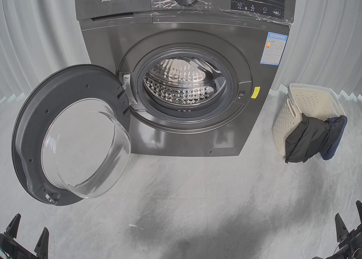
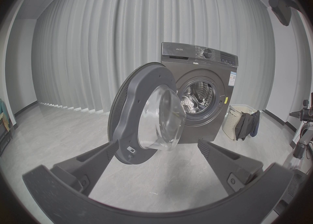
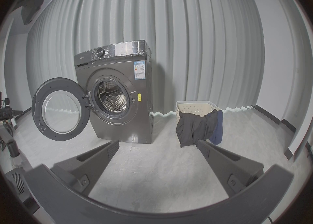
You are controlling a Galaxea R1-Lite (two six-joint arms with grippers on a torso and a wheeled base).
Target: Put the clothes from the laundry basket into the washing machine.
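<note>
From the head view, the washer (image 1: 181,93) stands square ahead on the floor (image 1: 211,203), its door (image 1: 30,127) swung wide open to the robot's left and the shiny drum (image 1: 184,82) bare inside. To the washer's right, just beside it, sits the basket (image 1: 313,99); a black garment (image 1: 307,139) hangs over its near rim and down the outside, with a blue garment (image 1: 335,135) touching it on the far side. Low at the corners, well apart from washer and basket, the left end effector (image 1: 29,229) and the right end effector (image 1: 350,216) both sit released, fingers spread with nothing between them. In the left wrist view, the left end effector (image 2: 157,143) is spread wide over bare floor, facing the open door (image 2: 130,113); beyond it are the drum mouth (image 2: 197,97) and, farther off, the basket (image 2: 232,117) with both garments draped on its rim. In the right wrist view, the right end effector (image 3: 156,143) is likewise released and grasps nothing; the basket (image 3: 195,107) stands ahead of it, the black garment (image 3: 195,128) covering most of its front, the blue one (image 3: 217,130) at the edge, and the washer (image 3: 130,104) off to one side before a pleated curtain (image 3: 202,38).
</note>
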